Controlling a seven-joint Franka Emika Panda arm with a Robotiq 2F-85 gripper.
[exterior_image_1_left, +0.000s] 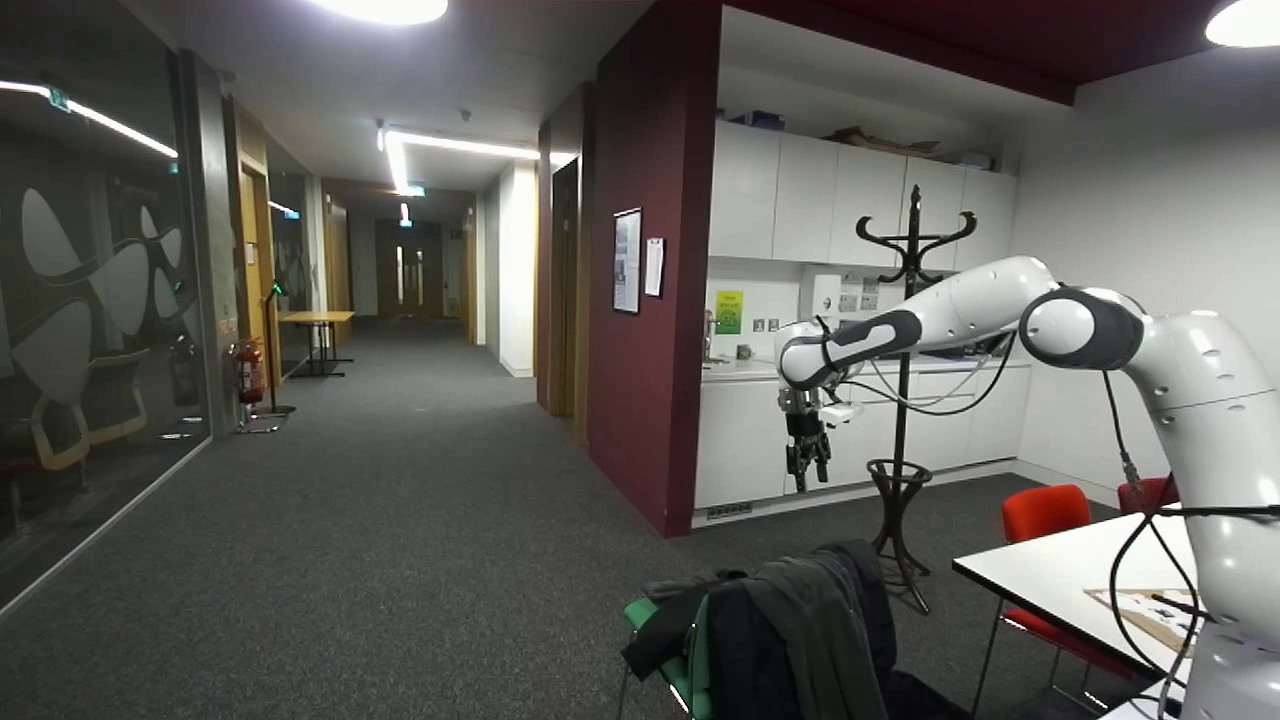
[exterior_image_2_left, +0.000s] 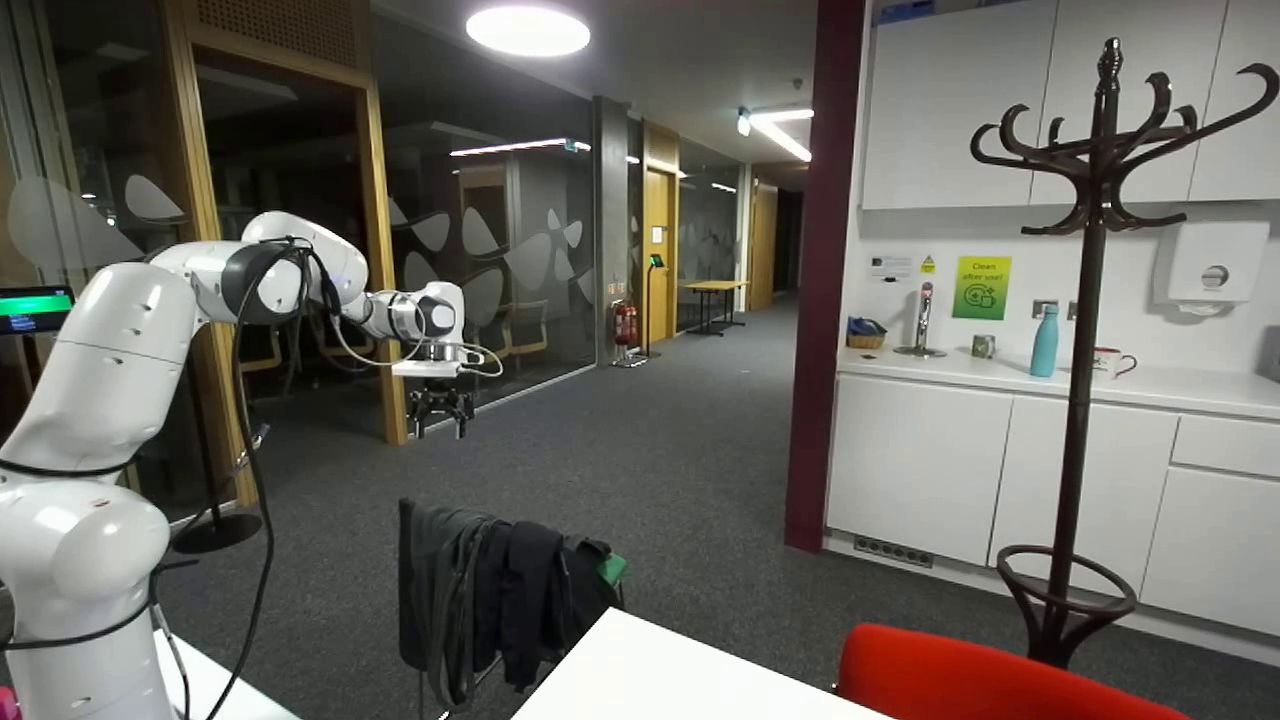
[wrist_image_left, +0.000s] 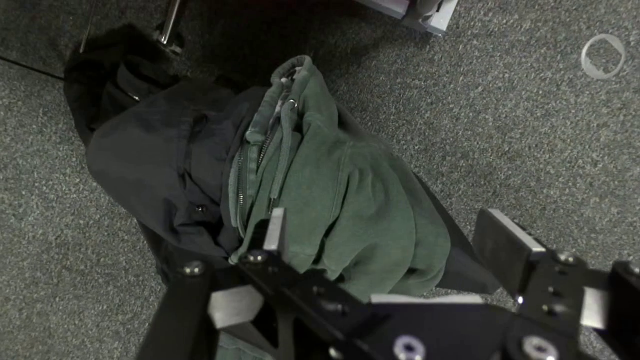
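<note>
Where your end effector is hanging: it is pointing down above the garments, touching no cloth in either exterior view.
Fingers: they are standing wide apart, so you are gripping nothing with them.
Green hooded jacket: it is lying below the gap between the fingers, its zip facing up, seemingly overlapping the dark coat.
Dark coat: it is spreading beside the jacket, partly sinking into shadow.
Green chair: it is bearing both garments, probably because its backrest is serving as a handy hanger and letting the cloth drop in loose folds.
Coat stand: it is standing near the kitchen units, well apart from your end effector, likely serving people who are passing through.
Desk: it is standing near the chair, presumably for seating someone there.
</note>
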